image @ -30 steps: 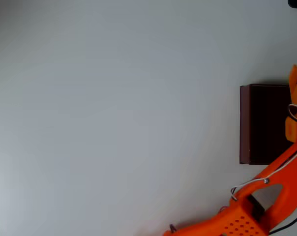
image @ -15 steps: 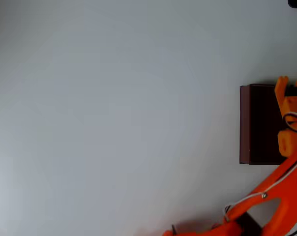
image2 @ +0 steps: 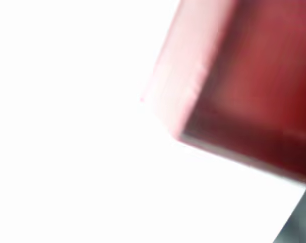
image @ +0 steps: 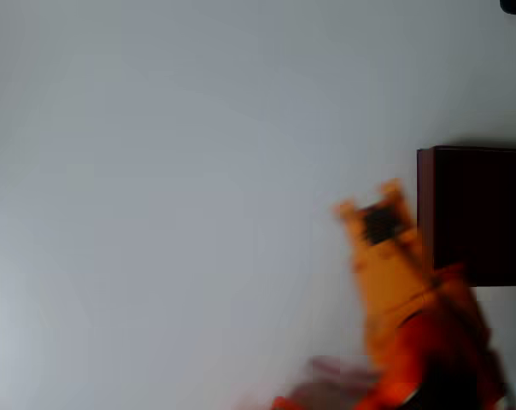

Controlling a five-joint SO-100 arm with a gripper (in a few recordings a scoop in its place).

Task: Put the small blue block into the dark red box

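Overhead view: the dark red box [image: 476,215] sits at the right edge of the frame, a little below mid-height, on the pale desk [image: 172,196]. Its maroon left wall is visible and its interior reads nearly black; the right part runs out of frame. The orange arm [image: 412,342] rises from the lower right and is heavily motion-blurred. The gripper [image: 369,198] lies just left of the box's left wall, over bare desk, pointing toward the top of the frame. Two orange finger tips show apart with a dark gap between them, but the jaws are closed. Nothing is seen held between them.

Wrist view: a blurred corner of the box [image2: 244,81] occupies the upper right; white desk [image2: 67,152] takes up the rest.

The small blue block cannot be located in either view.
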